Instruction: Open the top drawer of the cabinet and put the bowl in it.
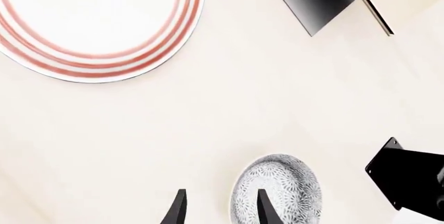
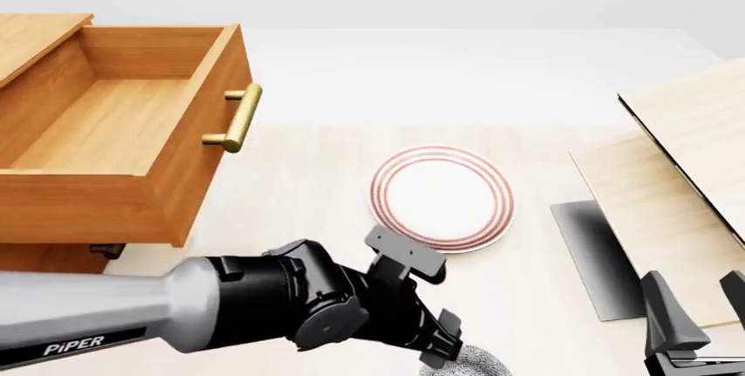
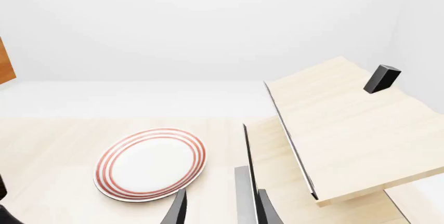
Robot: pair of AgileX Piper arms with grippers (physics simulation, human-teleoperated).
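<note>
The left gripper [image 1: 220,211] hangs open over the bowl [image 1: 277,190], near the plate [image 1: 93,21] on the pale table [image 1: 229,104]; the bowl is cut off at the frame edge.

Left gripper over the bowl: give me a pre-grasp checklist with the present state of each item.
1. Top drawer pulled out, inside bare: ok.
2. Left gripper open: ok.
3. Fingers straddle the bowl rim, one fingertip over the inside, the other outside: ok.
4. Bowl upright on the table: ok.
5. Plate apart from the bowl: ok.
6. Right gripper away from the bowl, near the pale boards: ok.
</note>
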